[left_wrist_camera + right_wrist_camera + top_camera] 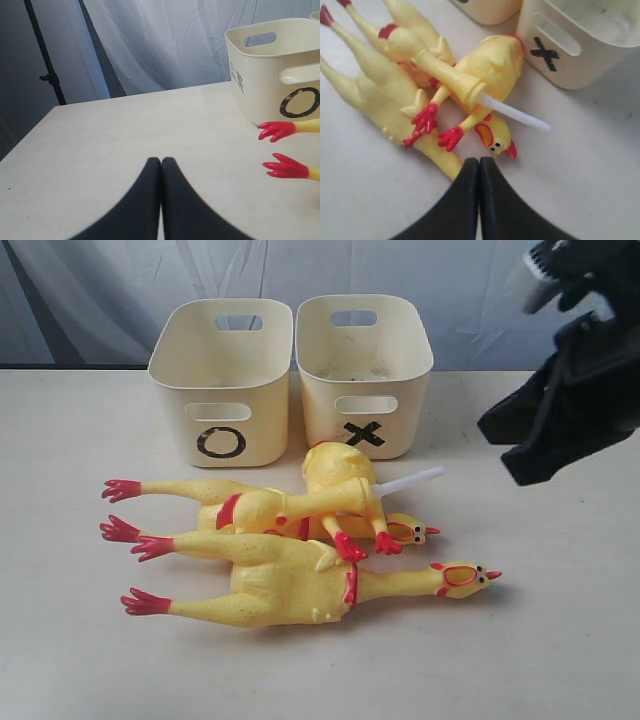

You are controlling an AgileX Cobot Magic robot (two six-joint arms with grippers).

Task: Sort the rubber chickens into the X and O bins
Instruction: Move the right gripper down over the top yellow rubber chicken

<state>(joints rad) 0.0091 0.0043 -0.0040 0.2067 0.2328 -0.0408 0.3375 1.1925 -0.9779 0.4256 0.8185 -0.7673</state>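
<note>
The rubber chickens lie in a pile in front of the bins. A large one (285,585) is nearest, head (460,578) to the right. A second head (496,139) pokes out behind it. A smaller chicken (338,472) lies on top beside the X bin (365,370), its red feet (426,119) pointing forward. A yellow neck ending in a white tube (410,480) crosses the pile. The O bin (220,380) stands to the left. My right gripper (479,160) is shut and empty, raised over the table right of the pile. My left gripper (161,160) is shut and empty, left of two red feet (275,131).
Both bins stand side by side at the back of the pale table (560,620). A grey curtain (165,45) hangs behind. A black stand pole (45,65) rises beyond the table's left edge. My right arm (570,390) hangs dark at the upper right.
</note>
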